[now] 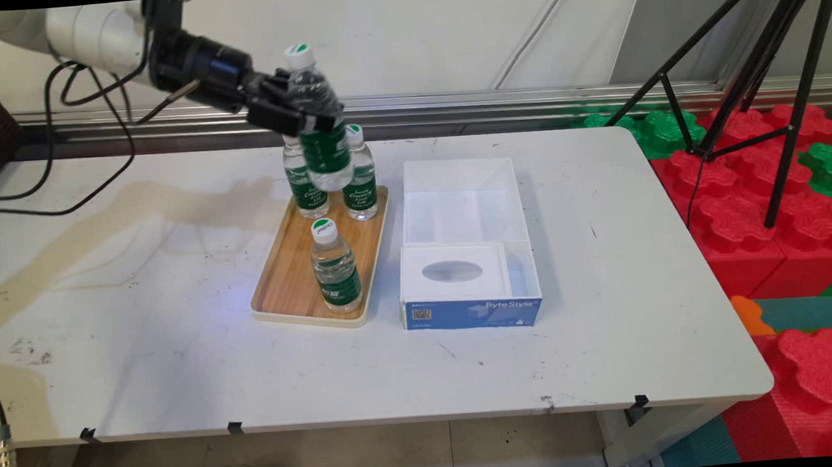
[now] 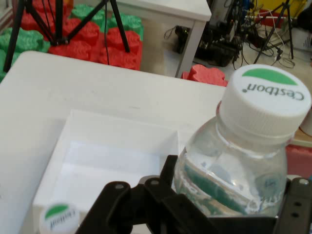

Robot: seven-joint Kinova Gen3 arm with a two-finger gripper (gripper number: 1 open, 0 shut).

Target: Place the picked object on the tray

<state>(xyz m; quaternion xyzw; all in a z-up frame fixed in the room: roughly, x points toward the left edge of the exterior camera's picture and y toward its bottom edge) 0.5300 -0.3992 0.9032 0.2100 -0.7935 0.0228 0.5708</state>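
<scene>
White table (image 1: 138,341): open white box (image 1: 462,208) sits just right of the wooden tray (image 1: 284,287), box holds no bottles, three bottles (image 1: 336,276) stand on the tray, two at its far end and one near. A fourth bottle (image 1: 321,130) is up in the air over the tray's far end, slightly tilted, cap up. Gripper (image 1: 290,114) is clamped on that bottle's upper body; hand view shows the box below and beyond it.

Robotics lab: tripod (image 1: 755,56), foam blocks (image 1: 757,188)
</scene>
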